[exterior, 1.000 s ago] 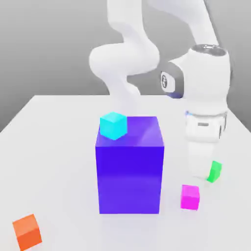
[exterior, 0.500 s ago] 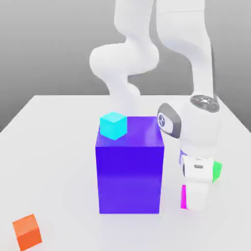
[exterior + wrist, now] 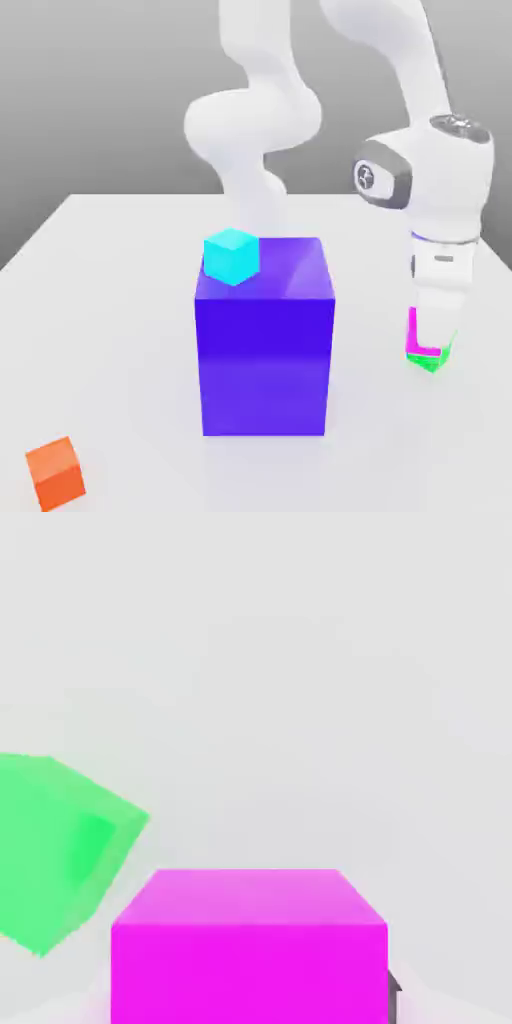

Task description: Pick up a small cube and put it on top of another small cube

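White worktop point(image 3: 110, 300) under grey backdrop, magenta cube point(image 3: 415, 338) pinched in the gripper point(image 3: 430, 345) (lifted), held just above green cube point(image 3: 436, 359), big purple-blue block point(image 3: 264, 345) beside.

Glossy white rounded arm point(image 3: 262, 110) with a grey joint cap bearing a white mark.

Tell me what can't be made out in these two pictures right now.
- Green cube: exterior view, mostly behind the gripper and magenta cube; hand view, cut off by the picture's edge.
- Magenta cube: exterior view, largely covered by the gripper.
- Whether the magenta cube rests on the green one or hangs above it: cannot tell.
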Robot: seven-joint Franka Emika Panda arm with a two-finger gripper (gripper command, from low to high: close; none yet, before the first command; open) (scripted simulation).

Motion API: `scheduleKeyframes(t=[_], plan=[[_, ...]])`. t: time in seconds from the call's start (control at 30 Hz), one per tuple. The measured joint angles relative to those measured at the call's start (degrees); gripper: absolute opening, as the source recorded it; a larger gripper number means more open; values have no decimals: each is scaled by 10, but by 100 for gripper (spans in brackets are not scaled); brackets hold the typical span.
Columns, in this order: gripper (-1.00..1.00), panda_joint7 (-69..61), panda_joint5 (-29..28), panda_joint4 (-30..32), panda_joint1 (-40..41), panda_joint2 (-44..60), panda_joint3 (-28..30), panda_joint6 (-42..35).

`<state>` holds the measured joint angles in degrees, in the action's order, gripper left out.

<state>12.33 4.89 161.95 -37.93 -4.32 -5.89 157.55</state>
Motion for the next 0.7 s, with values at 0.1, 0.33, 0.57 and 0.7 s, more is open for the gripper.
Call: scheduleKeyframes(t=[0.1,0.33,0.57,0.7], plan=[[-100,73,3,11,-15,-30,-25,-18],[-100,188,-23,23,-26,-1,-66,23],[100,227,-78,19,-31,76,-47,95],[100,228,-78,19,-32,77,-46,96]])
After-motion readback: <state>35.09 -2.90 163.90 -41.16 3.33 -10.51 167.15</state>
